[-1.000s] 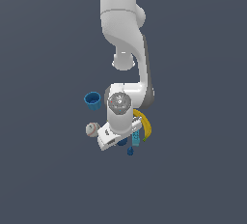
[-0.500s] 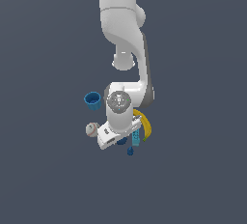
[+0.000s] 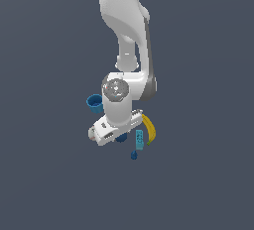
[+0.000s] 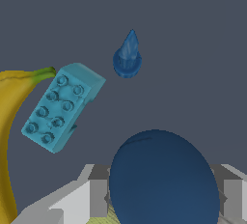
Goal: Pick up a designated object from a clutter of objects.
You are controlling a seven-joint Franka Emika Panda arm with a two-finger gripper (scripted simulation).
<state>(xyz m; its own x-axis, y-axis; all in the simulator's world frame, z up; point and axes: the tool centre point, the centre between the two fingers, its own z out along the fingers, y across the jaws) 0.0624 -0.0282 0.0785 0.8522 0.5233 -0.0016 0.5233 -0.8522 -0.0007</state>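
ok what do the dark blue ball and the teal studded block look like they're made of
Dark blue ball: smooth, matte, uniform navy with one faint seam line, possibly rubber or plastic; the render leaves it open. Teal studded block: rigid-looking moulded plastic, judging by its round studs and crisp edges, like a toy brick.

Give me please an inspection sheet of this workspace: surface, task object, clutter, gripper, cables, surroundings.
Surface: plain dark grey floor; no edges seen.
Task object: navy ball, between the two fingers in the wrist view; mostly hidden under the hand in the exterior view. Contact cannot be told.
Clutter: blue cup, banana, teal studded brick close beside the banana, small blue pear-shaped piece apart from the rest, white baseball partly hidden, a yellow-green sliver under the ball.
Gripper: gripper low over the clutter, fingers on either side of the ball.
Cables: nothing seen.
Surroundings: nothing seen beyond the arm.
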